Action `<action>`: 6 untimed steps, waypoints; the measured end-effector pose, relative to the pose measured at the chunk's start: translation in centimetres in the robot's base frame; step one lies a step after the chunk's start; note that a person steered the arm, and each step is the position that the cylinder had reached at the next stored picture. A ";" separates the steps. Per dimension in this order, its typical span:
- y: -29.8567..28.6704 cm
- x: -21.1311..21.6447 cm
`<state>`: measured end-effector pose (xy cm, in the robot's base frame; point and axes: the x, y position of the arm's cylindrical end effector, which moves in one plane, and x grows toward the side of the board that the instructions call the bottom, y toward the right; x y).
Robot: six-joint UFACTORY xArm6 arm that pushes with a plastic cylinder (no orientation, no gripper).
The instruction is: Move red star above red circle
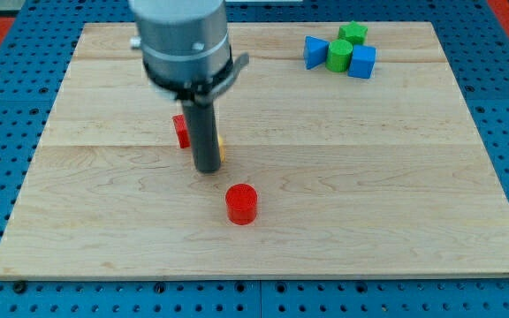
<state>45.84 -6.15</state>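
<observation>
Nudging the red star [180, 131] beside my tip [207, 170] gently — ending above the red circle [241, 204]; no fingers here to report.

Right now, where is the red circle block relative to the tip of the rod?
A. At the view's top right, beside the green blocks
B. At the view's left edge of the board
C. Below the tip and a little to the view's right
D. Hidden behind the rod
C: the red circle lies alone on the board, below my tip and slightly to the view's right, not touching it.
</observation>
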 end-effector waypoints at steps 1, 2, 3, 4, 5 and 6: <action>0.2 -6.0; 1.2 -10.7; -2.6 -11.4; -5.4 -8.4; -1.3 -1.4; 3.3 3.0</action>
